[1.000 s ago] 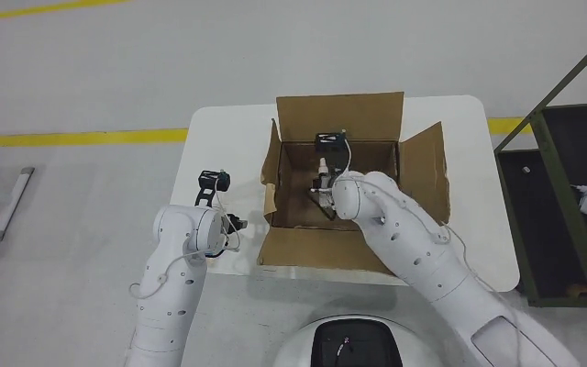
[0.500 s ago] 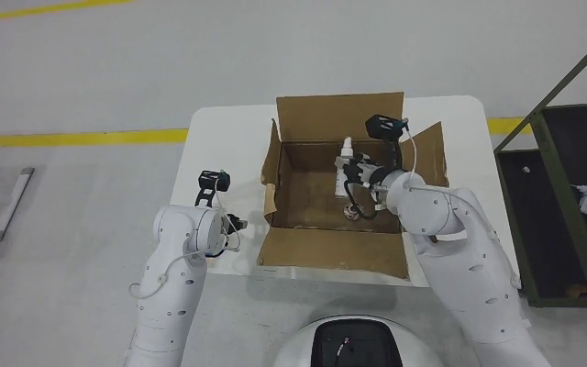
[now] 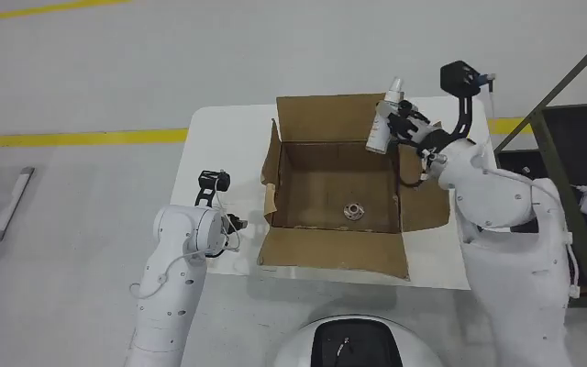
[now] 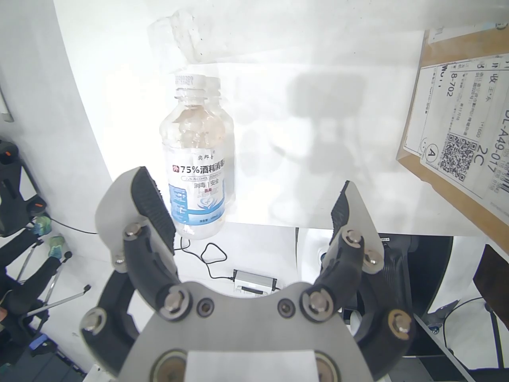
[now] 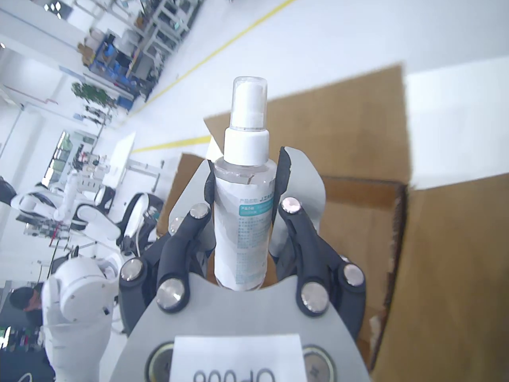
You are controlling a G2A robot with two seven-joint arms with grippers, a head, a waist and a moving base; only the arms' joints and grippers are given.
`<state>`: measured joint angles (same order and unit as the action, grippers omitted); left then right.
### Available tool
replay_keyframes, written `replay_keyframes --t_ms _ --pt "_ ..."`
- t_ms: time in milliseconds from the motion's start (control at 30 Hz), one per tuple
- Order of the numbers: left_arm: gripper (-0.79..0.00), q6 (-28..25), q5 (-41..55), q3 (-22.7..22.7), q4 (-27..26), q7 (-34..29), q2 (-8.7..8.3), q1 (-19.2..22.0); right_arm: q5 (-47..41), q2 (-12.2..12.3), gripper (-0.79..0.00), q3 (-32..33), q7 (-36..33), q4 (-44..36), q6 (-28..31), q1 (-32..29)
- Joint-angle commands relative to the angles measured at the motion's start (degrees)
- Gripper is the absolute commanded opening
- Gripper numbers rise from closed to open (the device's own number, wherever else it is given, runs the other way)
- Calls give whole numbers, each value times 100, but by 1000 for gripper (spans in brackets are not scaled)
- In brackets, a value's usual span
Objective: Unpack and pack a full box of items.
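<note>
The open cardboard box (image 3: 286, 188) stands in the middle of the white table (image 3: 220, 138). My right gripper (image 3: 400, 123) is shut on a white spray bottle (image 3: 380, 128) and holds it in the air over the box's far right corner. In the right wrist view the spray bottle (image 5: 246, 141) sits between the fingers (image 5: 287, 168), capped nozzle pointing away. A small round metal item (image 3: 353, 212) lies on the box floor. My left gripper (image 4: 246, 196) is open, left of the box, with a clear labelled bottle (image 4: 197, 168) lying just beyond its fingers near the table edge.
All the box's flaps are folded outward; the left one carries a shipping label (image 4: 457, 121). A second clear bottle seems to lie right beside the first. A crumpled clear plastic piece (image 4: 187, 37) lies farther on. A dark rack (image 3: 550, 211) stands right of the table.
My right gripper has risen out of the box with the spray bottle and swung to the far right corner. The left arm has kept still.
</note>
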<state>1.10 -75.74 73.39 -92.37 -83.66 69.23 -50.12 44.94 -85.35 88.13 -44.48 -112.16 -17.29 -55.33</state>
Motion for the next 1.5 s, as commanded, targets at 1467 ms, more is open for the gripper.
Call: replay_keyframes --t_ms 1467 --pt "0 0 0 0 0 0 0 0 3362 594 -557 636 -2226 738 1971 -2217"
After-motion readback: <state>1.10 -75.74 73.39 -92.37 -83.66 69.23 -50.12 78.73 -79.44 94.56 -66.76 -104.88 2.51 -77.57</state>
